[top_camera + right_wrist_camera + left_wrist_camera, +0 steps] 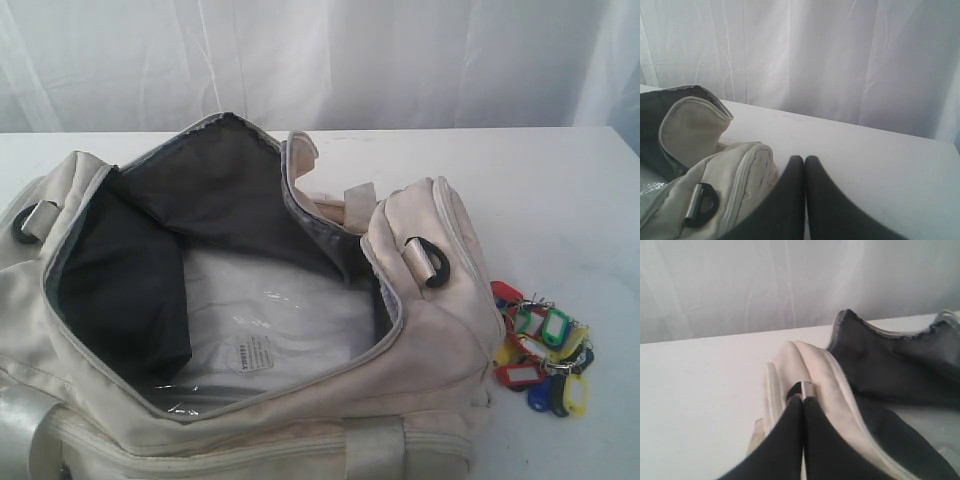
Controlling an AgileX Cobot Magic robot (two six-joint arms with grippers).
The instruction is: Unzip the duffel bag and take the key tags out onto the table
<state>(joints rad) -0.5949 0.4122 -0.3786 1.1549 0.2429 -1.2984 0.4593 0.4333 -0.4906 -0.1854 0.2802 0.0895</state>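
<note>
Bag [430,345]: you see it unzipped at the near edge, mouth wide, dark lining [130,270] showing.
Key tags [540,355]: on the surface [560,200], just beside the bag's right end.
Left jaws: closed on pale fabric, by the bag's left end.
Right jaws: pressed together, empty, beside the bag's right end.

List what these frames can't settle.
Exterior view: duffel bag near side and left end, cut off by frame edges.
Exterior view: label print inside, too small to read.
Exterior view: bag floor under folded dark lining, hidden.
Exterior view: key tags, label windows too small; absent from both wrist views.
</note>
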